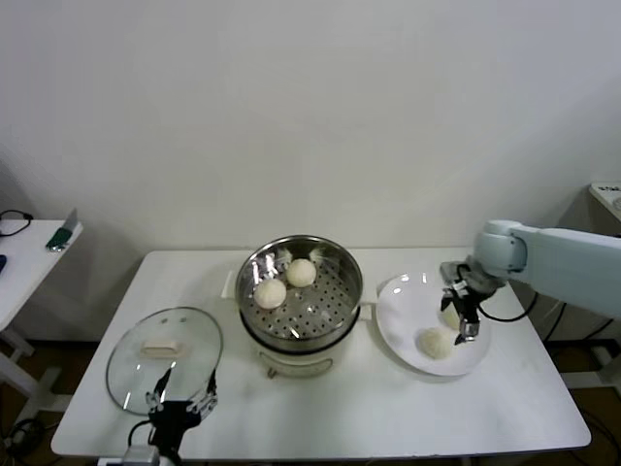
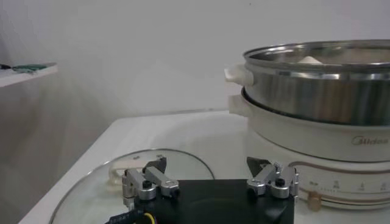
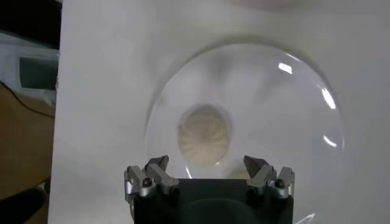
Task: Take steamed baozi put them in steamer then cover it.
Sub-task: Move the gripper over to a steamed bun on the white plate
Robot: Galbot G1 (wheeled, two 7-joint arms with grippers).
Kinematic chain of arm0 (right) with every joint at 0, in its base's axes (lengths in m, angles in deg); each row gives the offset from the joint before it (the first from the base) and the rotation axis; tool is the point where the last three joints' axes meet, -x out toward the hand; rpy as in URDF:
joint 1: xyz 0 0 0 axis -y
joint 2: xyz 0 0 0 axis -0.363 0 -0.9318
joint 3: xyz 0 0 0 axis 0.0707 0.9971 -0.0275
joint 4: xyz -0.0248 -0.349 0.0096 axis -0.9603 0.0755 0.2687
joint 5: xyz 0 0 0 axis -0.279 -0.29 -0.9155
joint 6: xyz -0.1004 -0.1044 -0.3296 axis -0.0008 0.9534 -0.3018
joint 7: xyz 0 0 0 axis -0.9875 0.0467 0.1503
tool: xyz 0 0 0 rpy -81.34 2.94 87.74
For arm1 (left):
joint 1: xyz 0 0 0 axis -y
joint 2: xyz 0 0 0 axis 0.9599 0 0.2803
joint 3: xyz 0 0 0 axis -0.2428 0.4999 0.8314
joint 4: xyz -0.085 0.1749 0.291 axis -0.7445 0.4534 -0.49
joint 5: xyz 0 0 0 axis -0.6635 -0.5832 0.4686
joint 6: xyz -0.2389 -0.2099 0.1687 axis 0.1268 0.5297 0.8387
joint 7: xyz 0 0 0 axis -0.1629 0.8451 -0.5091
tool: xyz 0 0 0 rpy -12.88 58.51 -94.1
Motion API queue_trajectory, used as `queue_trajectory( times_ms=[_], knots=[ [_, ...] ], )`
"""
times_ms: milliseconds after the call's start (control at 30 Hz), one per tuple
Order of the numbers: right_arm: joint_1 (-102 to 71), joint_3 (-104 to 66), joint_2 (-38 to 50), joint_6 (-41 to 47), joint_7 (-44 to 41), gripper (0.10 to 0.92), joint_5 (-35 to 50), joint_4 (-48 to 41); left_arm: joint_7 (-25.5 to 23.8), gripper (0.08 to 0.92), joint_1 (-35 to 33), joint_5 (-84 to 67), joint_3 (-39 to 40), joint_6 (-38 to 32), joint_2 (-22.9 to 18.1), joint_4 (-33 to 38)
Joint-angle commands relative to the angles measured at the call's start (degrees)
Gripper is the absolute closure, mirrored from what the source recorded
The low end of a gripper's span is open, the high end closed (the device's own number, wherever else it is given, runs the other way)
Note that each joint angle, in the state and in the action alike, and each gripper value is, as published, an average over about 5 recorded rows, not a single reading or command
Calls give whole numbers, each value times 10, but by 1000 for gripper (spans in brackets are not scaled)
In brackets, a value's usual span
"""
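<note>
The steamer [image 1: 326,313] stands mid-table with two baozi [image 1: 270,292] [image 1: 301,273] on its perforated tray. Two more baozi lie on a white plate [image 1: 400,303] to its right: one in plain sight [image 1: 436,342], one [image 1: 449,316] partly behind my right gripper [image 1: 463,323]. That gripper is open and hovers over the plate; in the right wrist view it [image 3: 209,170] is just above a baozi [image 3: 204,135]. The glass cover [image 1: 165,357] lies flat at the left front. My left gripper [image 1: 180,399] is open at its near edge, also in the left wrist view [image 2: 210,173].
The steamer's steel wall [image 2: 317,91] and white base rise close to the right of the left gripper. A side table [image 1: 29,248] with small items stands off to the left. The plate [image 3: 274,91] sits near the table's right edge.
</note>
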Motion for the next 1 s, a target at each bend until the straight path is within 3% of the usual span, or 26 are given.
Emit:
queue_trajectory(
  times_ms=[33, 633, 1000],
  knots=[
    [-98, -70, 1, 8, 21, 203, -32, -21, 0, 177, 0, 0, -1, 0, 0, -1],
    [-135, -96, -25, 17, 37, 209, -52, -58, 0, 177, -1, 2, 2, 1, 0, 0],
    [-125, -97, -34, 12, 33, 330, -63, -61, 0, 177, -2, 4, 3, 1, -3, 4]
  ],
)
